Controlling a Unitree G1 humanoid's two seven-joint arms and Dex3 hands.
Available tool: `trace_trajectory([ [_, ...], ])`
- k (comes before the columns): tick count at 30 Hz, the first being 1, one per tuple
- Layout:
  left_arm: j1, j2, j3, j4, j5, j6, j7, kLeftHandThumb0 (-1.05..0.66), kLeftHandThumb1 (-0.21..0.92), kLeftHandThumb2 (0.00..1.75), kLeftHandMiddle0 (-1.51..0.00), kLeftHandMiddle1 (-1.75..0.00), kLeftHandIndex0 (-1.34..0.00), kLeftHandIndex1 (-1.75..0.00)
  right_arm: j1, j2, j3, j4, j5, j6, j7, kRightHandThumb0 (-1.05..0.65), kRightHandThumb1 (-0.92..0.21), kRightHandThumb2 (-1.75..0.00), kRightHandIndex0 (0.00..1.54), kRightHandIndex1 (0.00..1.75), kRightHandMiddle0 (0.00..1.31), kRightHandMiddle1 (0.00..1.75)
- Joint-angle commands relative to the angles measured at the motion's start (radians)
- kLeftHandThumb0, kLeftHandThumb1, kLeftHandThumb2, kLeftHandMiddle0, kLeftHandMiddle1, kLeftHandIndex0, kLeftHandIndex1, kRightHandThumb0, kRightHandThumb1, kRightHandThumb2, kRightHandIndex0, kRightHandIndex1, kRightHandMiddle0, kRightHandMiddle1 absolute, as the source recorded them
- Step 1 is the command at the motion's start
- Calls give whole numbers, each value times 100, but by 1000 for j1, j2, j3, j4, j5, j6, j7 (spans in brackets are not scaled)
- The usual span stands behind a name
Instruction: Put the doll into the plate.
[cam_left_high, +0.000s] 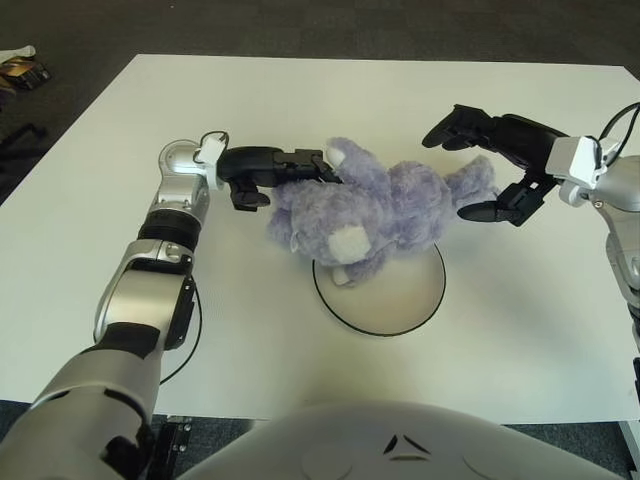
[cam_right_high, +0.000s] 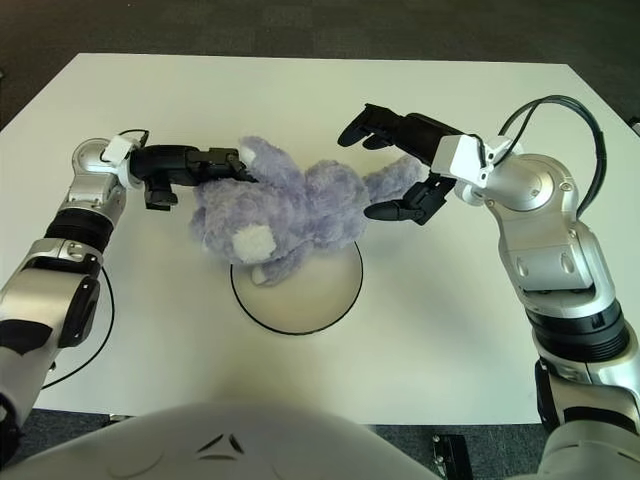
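Purple plush teddy-bear doll (cam_left_high: 385, 205) lying stretched across the white surface (cam_left_high: 300, 90), lower body overhanging the far rim of the round white plate with a thin black edge (cam_left_high: 400, 315), head and arms reaching off it toward the left hand's fingers. Touching the plate only along that far part; most of the dish showing bare on the near side of the toy. Pale patch on the doll's muzzle (cam_left_high: 348, 243) facing up, just above the plate's left rim.

Black three-finger left hand (cam_left_high: 275, 168) reaching in from the left, fingers (cam_left_high: 305, 163) extended and pressing against the doll's upper left end, thumb tucked below them on the near side. Closing on the fur there, seemingly pinching an ear or limb, though the exact grip being partly hidden by the plush. Silver forearm (cam_left_high: 180, 180) trailing back toward the left edge of the surface.

Black right hand (cam_right_high: 400, 165) hovering at the doll's opposite end, fingers spread wide: upper fingers (cam_right_high: 375, 125) arching above and beyond the fuzzy limb, lower finger (cam_right_high: 395, 210) pointing in on the near side of it. Bracketing the purple limb (cam_right_high: 400, 175) between them, apparently without clamping it. White wrist housing (cam_right_high: 465, 160) and grey arm sitting further right, black cable looping over it.
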Motion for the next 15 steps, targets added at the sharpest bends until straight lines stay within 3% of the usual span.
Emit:
trace_trajectory([
  [1,10,5,-34,-21,-24,66,-32,-105,92,76,-7,-70,0,-70,-13,-10,2,-16,-9,8,-7,-52,-22,-100,0,65,0,98],
  [6,27,27,-54,-51,-29,177,-33,-105,92,64,-8,-63,0,-74,-7,-3,-8,-17,2,5,-5,-58,-24,-98,0,64,0,98],
  [10,68,39,-36,-110,-16,234,5,-105,92,52,-11,-64,0,-83,-3,-3,-12,-6,8,0,-3,-64,-29,-92,0,59,0,96],
  [15,98,34,-22,-174,-35,284,23,-102,92,45,-12,-71,0,-93,-6,-8,-8,-4,7,8,2,-58,-27,-95,1,55,0,95],
])
